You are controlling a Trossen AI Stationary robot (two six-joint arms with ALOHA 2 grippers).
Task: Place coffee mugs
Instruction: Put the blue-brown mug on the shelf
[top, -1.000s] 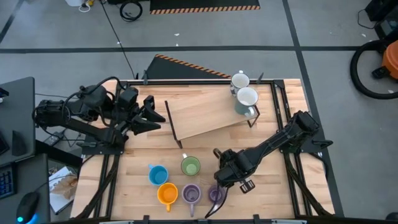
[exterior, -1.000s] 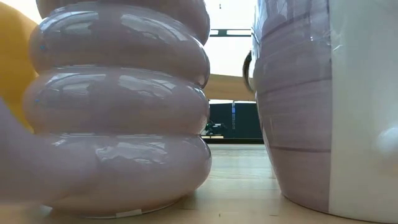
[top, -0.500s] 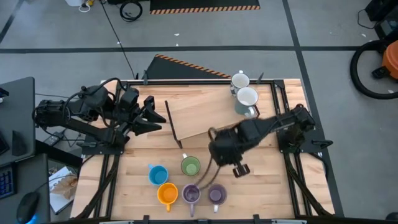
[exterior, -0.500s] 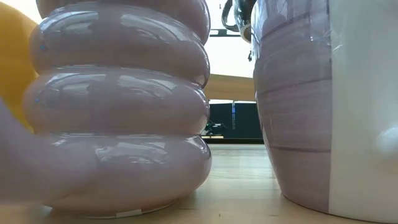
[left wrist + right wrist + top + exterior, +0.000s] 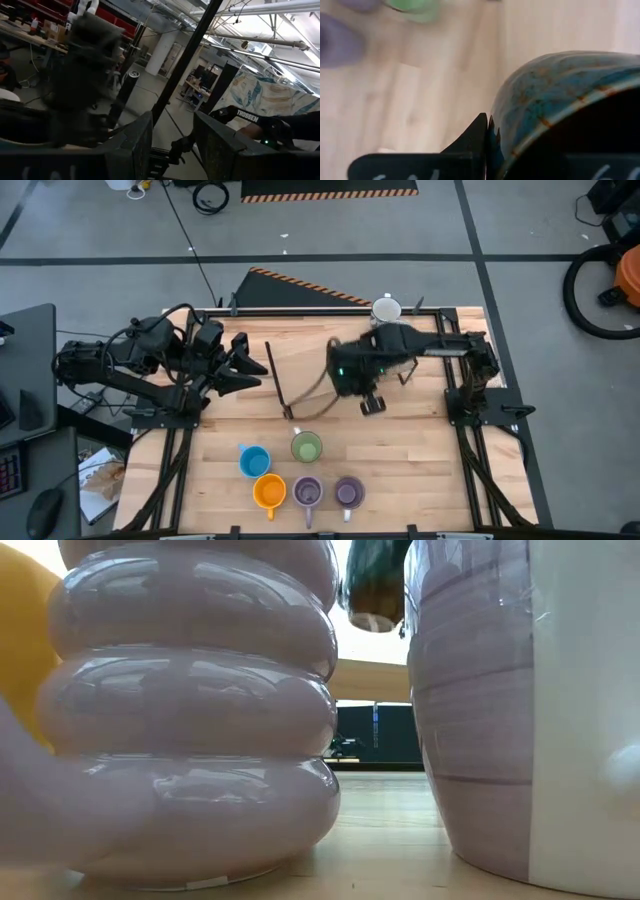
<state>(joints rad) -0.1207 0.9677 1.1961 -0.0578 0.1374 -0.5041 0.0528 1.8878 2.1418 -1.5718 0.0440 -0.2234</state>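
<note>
Right tool (image 5: 345,370) hangs above the raised wooden shelf (image 5: 310,365), clamped on a speckled teal-blue mug (image 5: 570,100). Five mugs stand in front of the shelf. A rim-only grip could slip. Left tool (image 5: 240,365), beside the shelf, waits with fingers apart.

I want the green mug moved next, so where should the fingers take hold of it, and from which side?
Grip the green mug by its rim wall, one finger inside, coming straight down: it stands upright, mouth open upward. Probably take the side facing the wooden shelf, since the blue mug and a purple mug crowd the others.
</note>
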